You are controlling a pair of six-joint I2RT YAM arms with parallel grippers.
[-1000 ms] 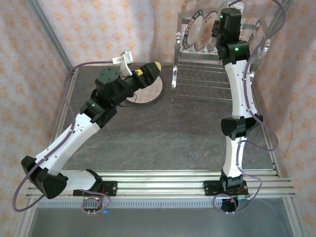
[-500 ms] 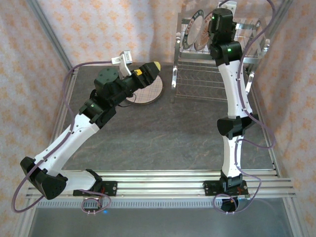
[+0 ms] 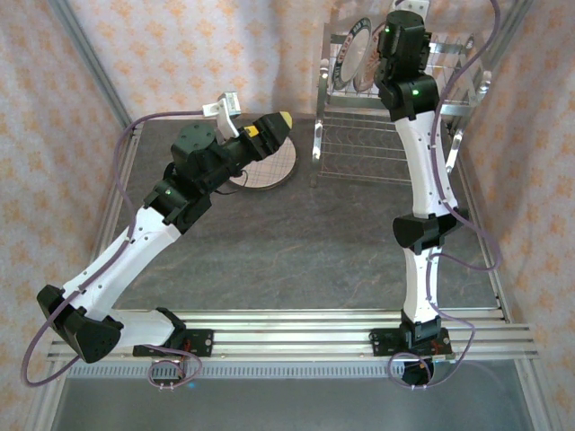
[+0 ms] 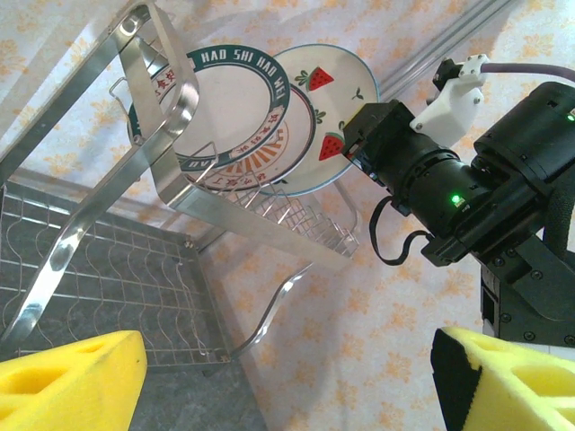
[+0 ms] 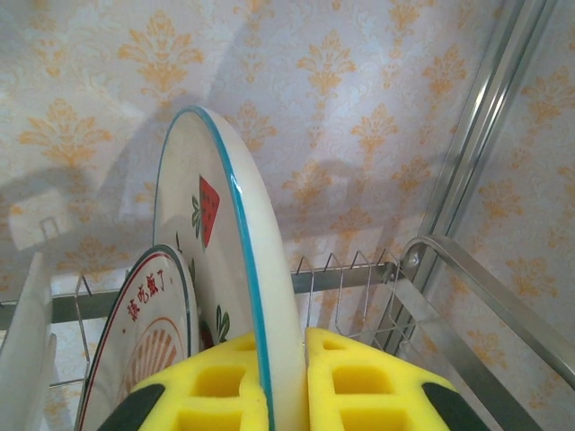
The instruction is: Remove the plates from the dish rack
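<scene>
Shifting leftward along the upper tier of the dish rack over the last second, the right arm is now placed with its wrist over the standing plates. The right gripper is clenched on the rim of the strawberry plate, with 1 yellow pad pressed to each face. That plate is raised partly out of the slots, just beside the dark-rimmed plate, and a slight lift can be made out.

The left arm has not been moved. The left gripper is held released, nothing between its pads, above the plaid-lined plate that lies flat on the table.

The grasp is therefore judged complete and the extraction of this plate under way. At least 2 plates are left in the rack. A straight upward pull is called for, so that the neighbouring plate is not dragged or tipped.
</scene>
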